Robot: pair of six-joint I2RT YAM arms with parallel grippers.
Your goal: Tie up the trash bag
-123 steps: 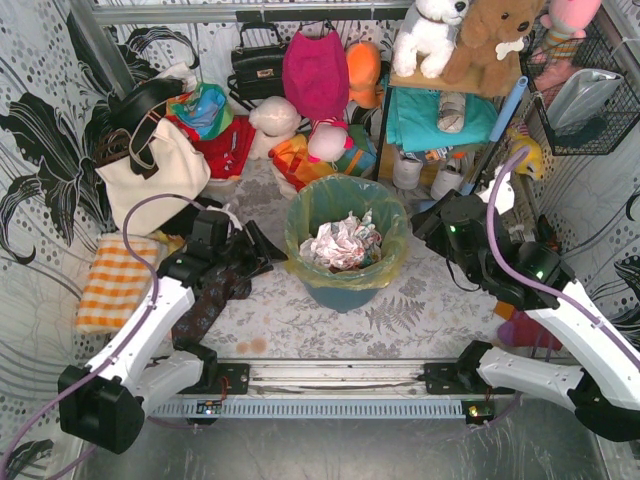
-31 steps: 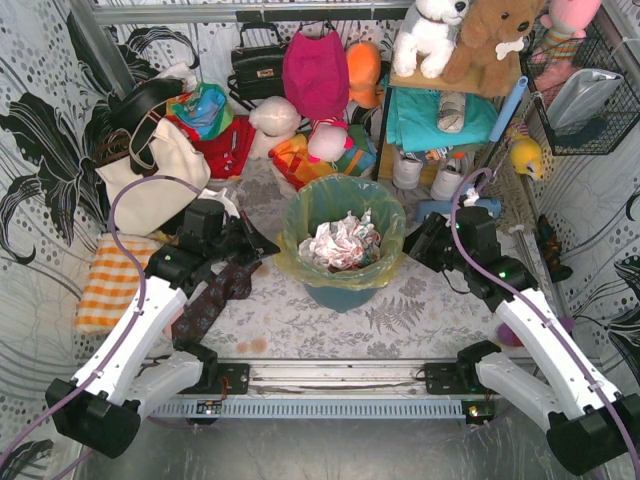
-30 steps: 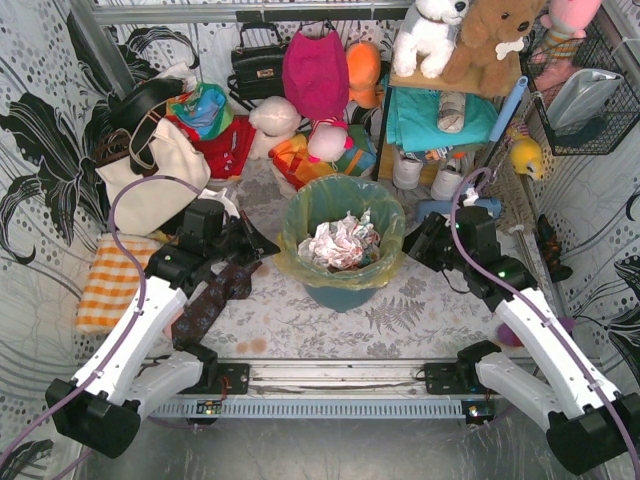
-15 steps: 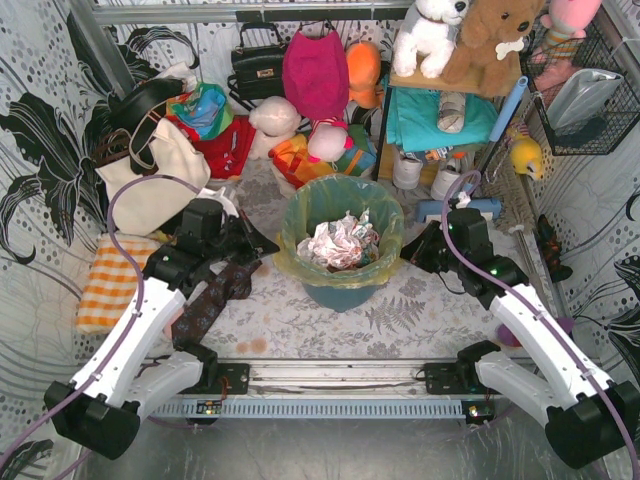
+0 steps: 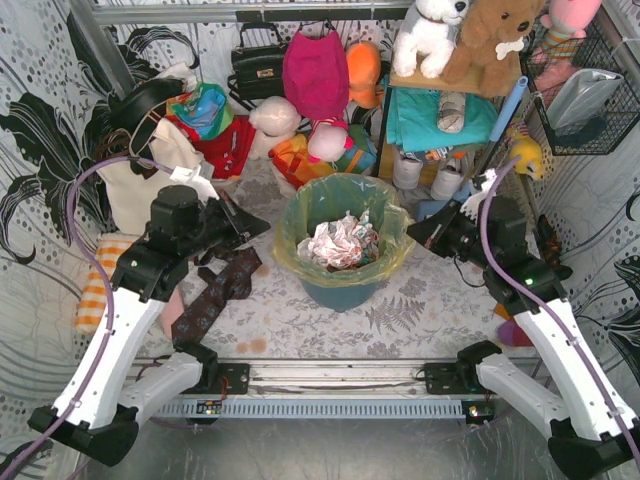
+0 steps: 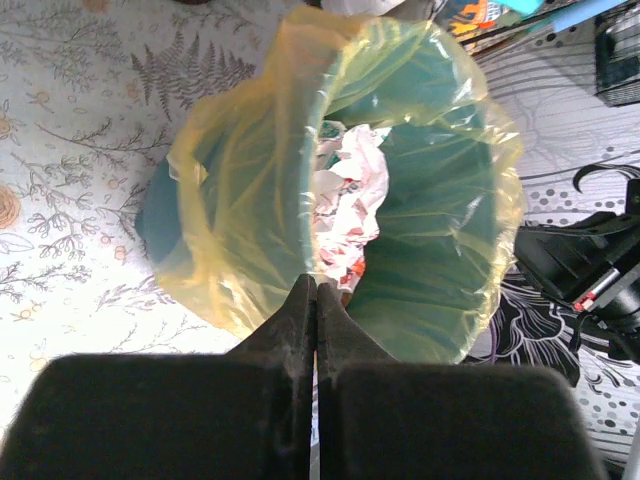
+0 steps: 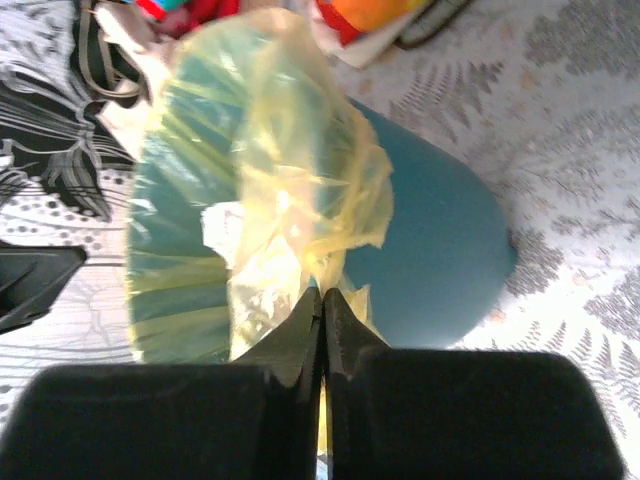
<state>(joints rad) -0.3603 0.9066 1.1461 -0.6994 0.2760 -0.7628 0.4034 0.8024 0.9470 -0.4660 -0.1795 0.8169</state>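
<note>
The trash bag [image 5: 340, 196], thin yellow-green plastic, lines a teal bin [image 5: 345, 292] at the centre, with crumpled white paper [image 5: 340, 243] inside. My left gripper [image 5: 265, 226] is at the bag's left rim. In the left wrist view it [image 6: 316, 283] is shut, with the bag [image 6: 240, 200] folding down to its tips. My right gripper [image 5: 410, 238] is at the right rim. In the right wrist view it [image 7: 322, 292] is shut on a gathered bunch of the bag [image 7: 290, 160], beside the bin's wall [image 7: 430, 240].
A cream tote bag [image 5: 150, 170] and an orange checked cloth [image 5: 100, 285] lie at the left. A dark patterned cloth [image 5: 215, 295] lies under the left arm. Bags and soft toys crowd the back. A shelf [image 5: 445, 115] and a wire basket [image 5: 585, 95] stand at the right.
My right gripper has closed on the bag's right rim. My left arm has lifted and pulled left with its jaws now shut.
</note>
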